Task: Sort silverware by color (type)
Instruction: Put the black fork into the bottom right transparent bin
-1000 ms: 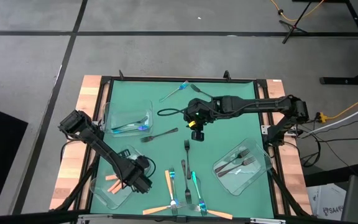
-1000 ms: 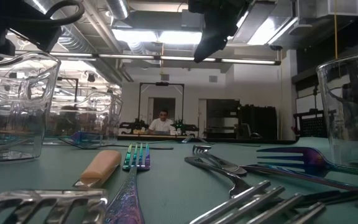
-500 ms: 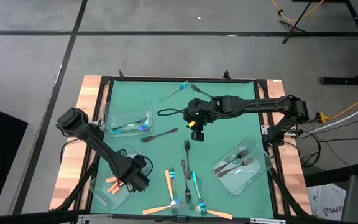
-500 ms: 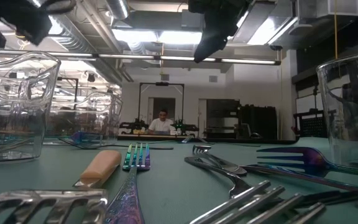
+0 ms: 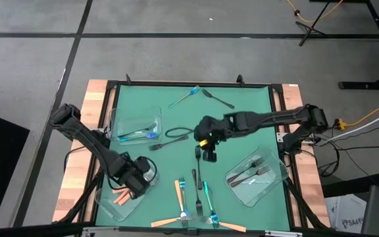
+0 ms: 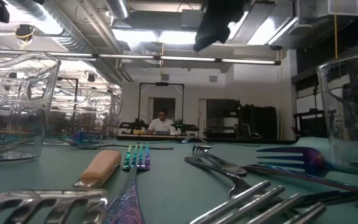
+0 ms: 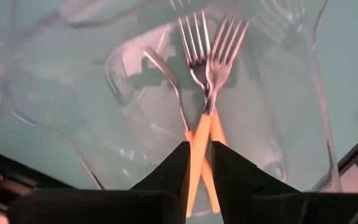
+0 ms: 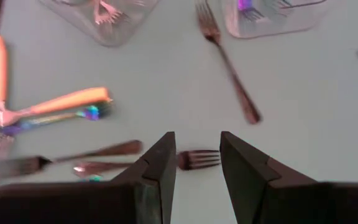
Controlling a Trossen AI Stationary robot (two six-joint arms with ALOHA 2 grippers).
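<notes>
The tabletop (image 5: 235,112) is bare along its far right and just left of centre. Three clear trays (image 5: 135,122) block the far left, near left and near right. Loose forks (image 5: 197,191) crowd the near middle. The right gripper (image 5: 208,153) hangs open over a dark fork (image 5: 197,162) at centre.

No text, label, brand, number or sign can be read anywhere in these views except some lettering on the white box at the lower right of the high view: nothing legible on the table, the trays, the forks, the arms or in the room behind
</notes>
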